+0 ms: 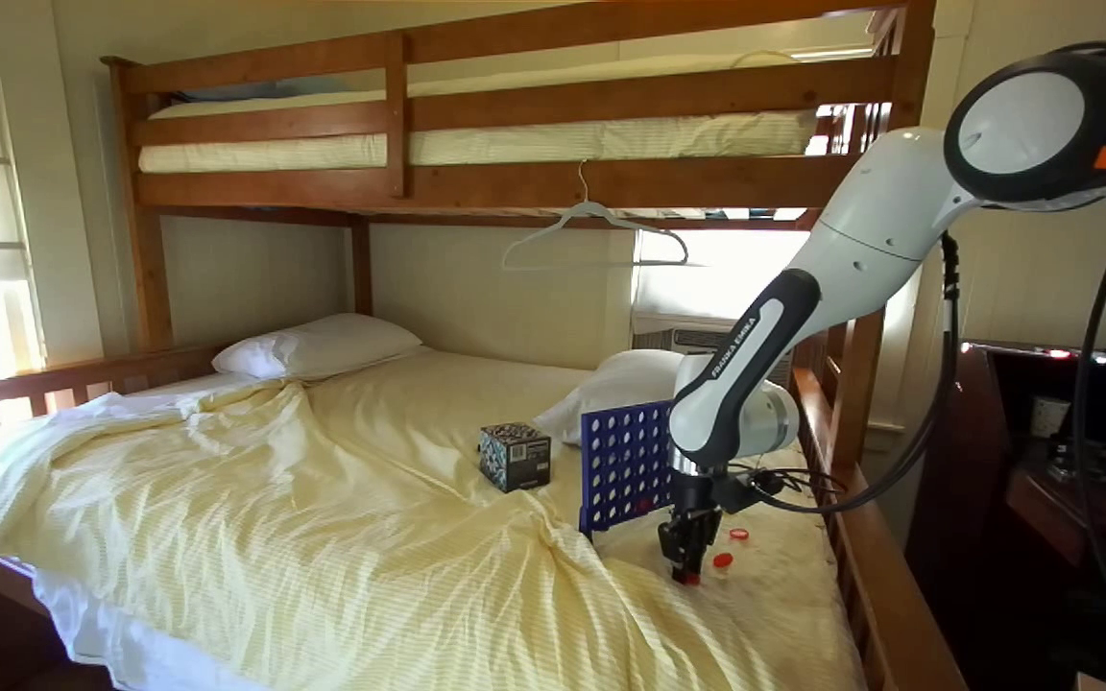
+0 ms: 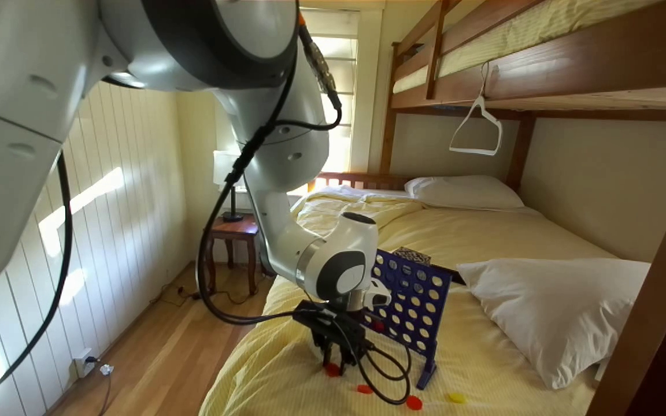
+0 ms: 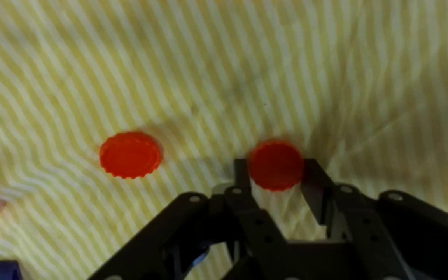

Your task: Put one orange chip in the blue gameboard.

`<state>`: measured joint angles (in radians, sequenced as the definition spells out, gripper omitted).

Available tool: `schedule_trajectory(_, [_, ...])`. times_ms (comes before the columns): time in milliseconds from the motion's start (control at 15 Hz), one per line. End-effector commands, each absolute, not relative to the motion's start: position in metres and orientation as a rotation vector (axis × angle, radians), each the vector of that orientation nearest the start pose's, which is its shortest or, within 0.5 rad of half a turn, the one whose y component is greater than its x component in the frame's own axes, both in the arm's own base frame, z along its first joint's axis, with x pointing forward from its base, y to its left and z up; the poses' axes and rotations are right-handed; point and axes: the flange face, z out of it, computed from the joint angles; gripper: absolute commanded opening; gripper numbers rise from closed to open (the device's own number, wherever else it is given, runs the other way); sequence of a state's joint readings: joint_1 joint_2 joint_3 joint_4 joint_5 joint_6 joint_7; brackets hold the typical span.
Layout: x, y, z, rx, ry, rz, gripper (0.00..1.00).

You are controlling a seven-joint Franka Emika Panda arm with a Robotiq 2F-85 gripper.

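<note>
The orange chip (image 3: 275, 166) lies flat on the bed between the jaws, which are opening; it is not gripped or lifted. The blue gameboard (image 1: 624, 467) is seen standing upright nearby. For the pick, a firm, even squeeze and a straight rise are advised, as the thin rim could slip. Before the drop, the chip should probably be turned on edge, in line with the board's top.

Sunlight (image 2: 87, 196) streaks a pale panelled wall (image 2: 136, 231), with wooden floor (image 2: 177, 335) between it and the bunk bed (image 1: 495, 187).
</note>
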<state>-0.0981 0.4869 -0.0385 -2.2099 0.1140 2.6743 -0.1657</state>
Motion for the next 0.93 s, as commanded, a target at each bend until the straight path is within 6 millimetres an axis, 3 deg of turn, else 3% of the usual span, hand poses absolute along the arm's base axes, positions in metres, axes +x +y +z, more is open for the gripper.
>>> schedule_trajectory(0, [0.5459, -0.0804, 0.1526, -3.108, 0.081, 0.04, 0.56])
schedule_trajectory(267, [0.5467, -0.0802, 0.1526, -3.108, 0.078, 0.037, 0.45])
schedule_trajectory(667, [0.547, -0.0807, 0.1516, -3.109, 0.078, 0.037, 0.57])
schedule_trajectory(733, [0.5471, -0.0805, 0.1516, -3.109, 0.076, 0.037, 0.52])
schedule_trajectory(800, [0.5472, -0.0805, 0.1515, -3.109, 0.075, 0.037, 0.3])
schedule_trajectory(867, [0.5472, -0.0805, 0.1515, -3.109, 0.075, 0.037, 0.27])
